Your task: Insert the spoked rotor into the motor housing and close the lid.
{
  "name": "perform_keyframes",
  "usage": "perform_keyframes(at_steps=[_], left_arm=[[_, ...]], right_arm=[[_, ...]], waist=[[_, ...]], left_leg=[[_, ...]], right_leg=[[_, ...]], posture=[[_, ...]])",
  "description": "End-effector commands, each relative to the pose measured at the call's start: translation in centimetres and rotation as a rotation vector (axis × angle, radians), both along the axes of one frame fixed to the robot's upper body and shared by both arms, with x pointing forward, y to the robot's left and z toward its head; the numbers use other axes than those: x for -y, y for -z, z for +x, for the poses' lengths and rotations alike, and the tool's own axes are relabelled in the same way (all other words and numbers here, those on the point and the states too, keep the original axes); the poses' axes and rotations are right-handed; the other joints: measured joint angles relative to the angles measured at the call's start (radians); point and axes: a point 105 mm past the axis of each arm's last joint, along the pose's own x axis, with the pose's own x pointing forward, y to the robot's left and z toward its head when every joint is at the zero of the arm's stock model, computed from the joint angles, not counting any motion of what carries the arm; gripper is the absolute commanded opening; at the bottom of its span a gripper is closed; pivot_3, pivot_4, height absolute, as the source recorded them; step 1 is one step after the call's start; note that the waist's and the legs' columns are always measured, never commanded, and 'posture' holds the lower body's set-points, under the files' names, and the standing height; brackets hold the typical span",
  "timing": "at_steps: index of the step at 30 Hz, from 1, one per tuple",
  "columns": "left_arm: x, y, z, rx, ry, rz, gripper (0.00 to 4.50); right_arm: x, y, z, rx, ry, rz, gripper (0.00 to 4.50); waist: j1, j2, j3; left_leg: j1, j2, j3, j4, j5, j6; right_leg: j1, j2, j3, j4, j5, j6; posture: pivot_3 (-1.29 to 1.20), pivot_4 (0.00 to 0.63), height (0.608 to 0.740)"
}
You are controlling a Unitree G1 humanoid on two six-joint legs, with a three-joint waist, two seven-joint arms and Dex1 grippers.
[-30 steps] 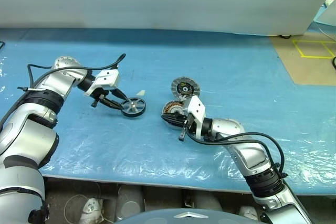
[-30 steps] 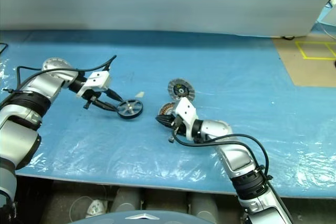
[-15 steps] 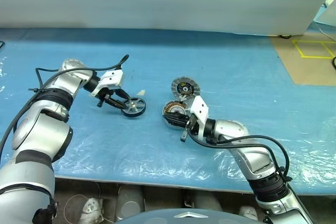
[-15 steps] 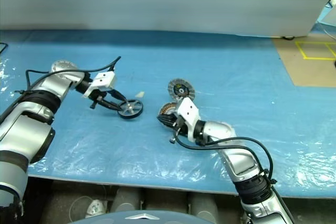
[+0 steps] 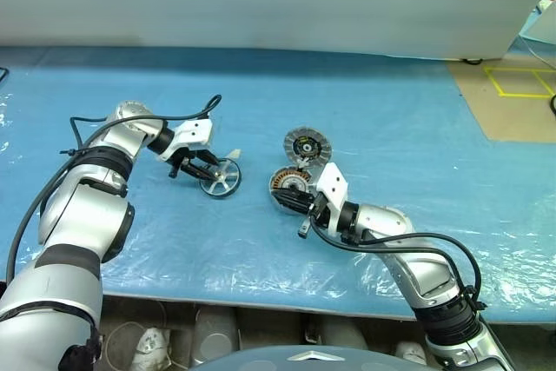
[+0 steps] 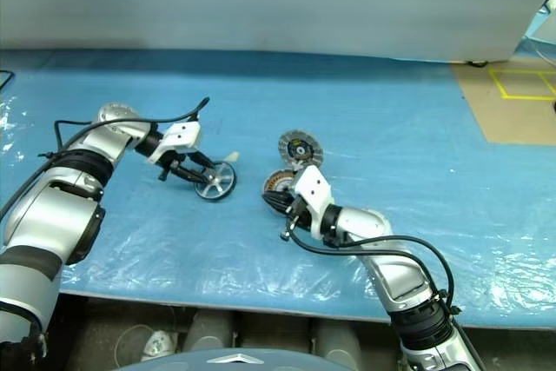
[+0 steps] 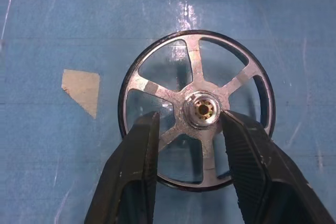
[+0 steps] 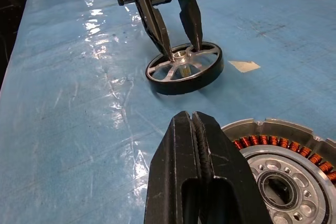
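Observation:
The spoked rotor (image 5: 221,180), black-rimmed with silvery spokes, is held left of centre just above the blue table cover, its far side tipped up. My left gripper (image 5: 208,174) reaches it from the left, and its two fingers (image 7: 142,150) clamp the centre hub (image 7: 203,110). The motor housing (image 5: 289,182), a silver cup ringed with copper windings (image 8: 262,141), lies to the right of the rotor. The ribbed lid (image 5: 306,143) rests flat just behind the housing. My right gripper (image 8: 191,116) is shut and empty, its tips at the housing's near-left rim.
A small tan scrap of tape (image 5: 233,153) lies just behind the rotor. The blue plastic-covered table (image 5: 391,119) runs wide to both sides, its front edge (image 5: 261,297) close below the arms. Brown floor with yellow lines (image 5: 517,84) shows at the far right.
The left arm's elbow has swung inward and the rotor has tipped from flat to tilted in the left gripper. The right gripper stays by the housing.

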Motion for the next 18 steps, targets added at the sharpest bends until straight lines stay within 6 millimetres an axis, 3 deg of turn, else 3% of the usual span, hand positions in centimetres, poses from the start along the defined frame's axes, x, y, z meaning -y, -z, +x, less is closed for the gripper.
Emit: perform_keyframes(at_steps=[1,12,18], left_arm=[[0.24,-0.73,0.37,0.024,0.002,-0.001,1.93],[0.6,-0.67,-0.22,-0.069,0.007,-0.025,1.93],[0.98,-0.34,0.48,-0.037,-0.042,-0.027,1.93]], right_arm=[[-0.27,-1.19,-0.26,0.046,-0.01,0.027,0.0],[0.08,-0.81,0.16,0.05,0.009,0.008,0.0],[0.04,-0.65,0.12,0.05,0.013,0.002,0.0]], waist=[[0.004,0.0,0.0],[0.013,0.0,0.0],[0.013,0.0,0.0]], left_leg=[[0.0,0.0,0.0,0.0,0.0,0.0],[0.0,0.0,0.0,0.0,0.0,0.0],[0.0,0.0,0.0,0.0,0.0,0.0]], right_leg=[[0.0,0.0,0.0,0.0,0.0,0.0],[0.0,0.0,0.0,0.0,0.0,0.0],[0.0,0.0,0.0,0.0,0.0,0.0]], posture=[[0.0,0.15,0.74],[0.0,0.15,0.74],[0.0,0.15,0.74]])
